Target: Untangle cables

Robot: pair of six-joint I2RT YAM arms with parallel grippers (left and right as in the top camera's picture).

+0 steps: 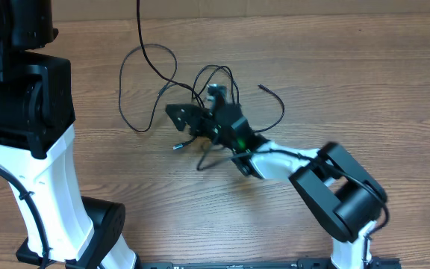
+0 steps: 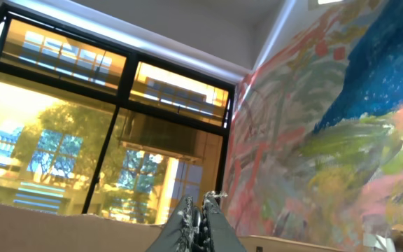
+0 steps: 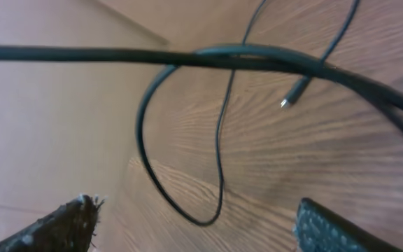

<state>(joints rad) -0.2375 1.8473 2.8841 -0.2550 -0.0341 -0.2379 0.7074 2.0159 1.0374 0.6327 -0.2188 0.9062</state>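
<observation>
The right pincer (image 3: pixel 194 234) is released, its jaws wide apart over the wooden table (image 3: pixel 327 161). Just ahead of its tips lie the cables (image 3: pixel 219 140). One cord crosses side to side before the jaws, and a thin loop runs lengthwise away from them. A plug end (image 3: pixel 285 103) lies ahead to the right. The left pincer (image 2: pixel 199 220), clenched on nothing, points up at a window (image 2: pixel 82 126).

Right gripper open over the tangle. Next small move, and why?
Probably ease the right gripper forward until the cable strand crossing ahead of it sits between the fingers. The jaws stand open and hold nothing, that strand lies beyond them, and the left gripper is shut and pointed away from the table.
</observation>
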